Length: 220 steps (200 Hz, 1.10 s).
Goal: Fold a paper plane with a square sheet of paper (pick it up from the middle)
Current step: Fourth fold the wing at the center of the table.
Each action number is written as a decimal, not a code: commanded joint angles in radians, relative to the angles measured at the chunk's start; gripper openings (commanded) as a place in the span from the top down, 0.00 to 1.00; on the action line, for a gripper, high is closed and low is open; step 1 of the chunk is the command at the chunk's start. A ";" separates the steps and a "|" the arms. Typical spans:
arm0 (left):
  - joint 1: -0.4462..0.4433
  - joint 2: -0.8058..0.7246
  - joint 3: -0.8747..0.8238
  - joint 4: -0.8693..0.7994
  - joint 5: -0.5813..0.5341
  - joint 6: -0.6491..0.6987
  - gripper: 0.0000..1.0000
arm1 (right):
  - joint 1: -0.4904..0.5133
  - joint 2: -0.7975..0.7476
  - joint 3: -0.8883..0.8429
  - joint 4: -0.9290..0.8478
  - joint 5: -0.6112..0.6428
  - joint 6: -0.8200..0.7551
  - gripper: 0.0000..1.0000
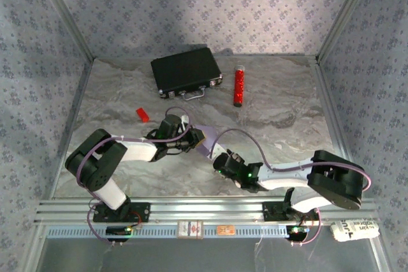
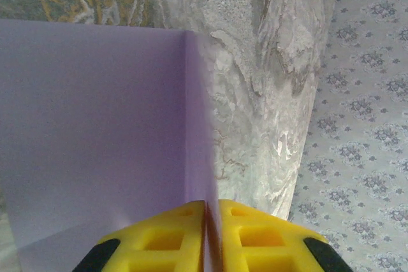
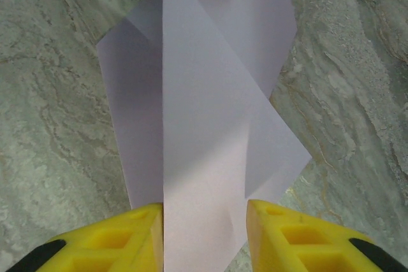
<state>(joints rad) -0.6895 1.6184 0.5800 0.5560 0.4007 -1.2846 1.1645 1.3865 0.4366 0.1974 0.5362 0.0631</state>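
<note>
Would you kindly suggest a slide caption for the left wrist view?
Left gripper pinched shut on a folded edge of the lilac paper sheet, marbled table beyond.

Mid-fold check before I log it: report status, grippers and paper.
Left gripper shut on paper, at its upright fold. Right gripper open, straddling paper. Case, red tube, red block apart from paper.
</note>
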 commanded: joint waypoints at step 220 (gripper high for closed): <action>0.008 0.008 0.026 0.009 0.030 0.007 0.94 | 0.003 0.081 0.037 0.052 0.007 0.083 0.78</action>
<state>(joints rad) -0.6872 1.6196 0.5926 0.5568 0.4084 -1.2846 1.1702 1.4597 0.4515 0.2432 0.5419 0.1234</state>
